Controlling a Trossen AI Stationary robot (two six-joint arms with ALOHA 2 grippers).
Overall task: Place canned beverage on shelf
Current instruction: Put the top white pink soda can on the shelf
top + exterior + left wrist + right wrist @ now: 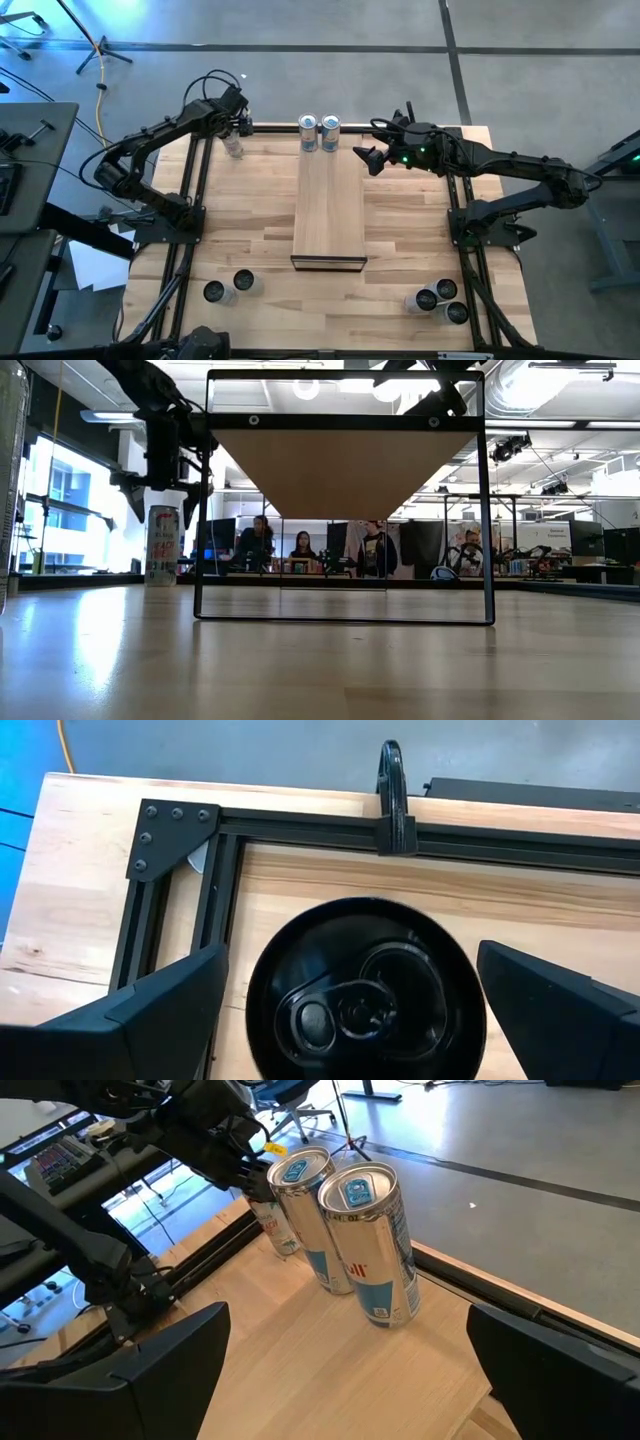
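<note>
The left gripper hangs wide open straight above a can at the table's far left corner, apparently not touching it; the right gripper, also spread wide, faces two cans standing on the shelf's far end

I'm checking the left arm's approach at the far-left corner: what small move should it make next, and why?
Probably lower the left gripper straight down around the black-topped can before closing. Its open fingers sit on either side of the can top, seen from directly above. The can stands upright on the table, off the shelf. The right gripper waits open nearby.
</note>
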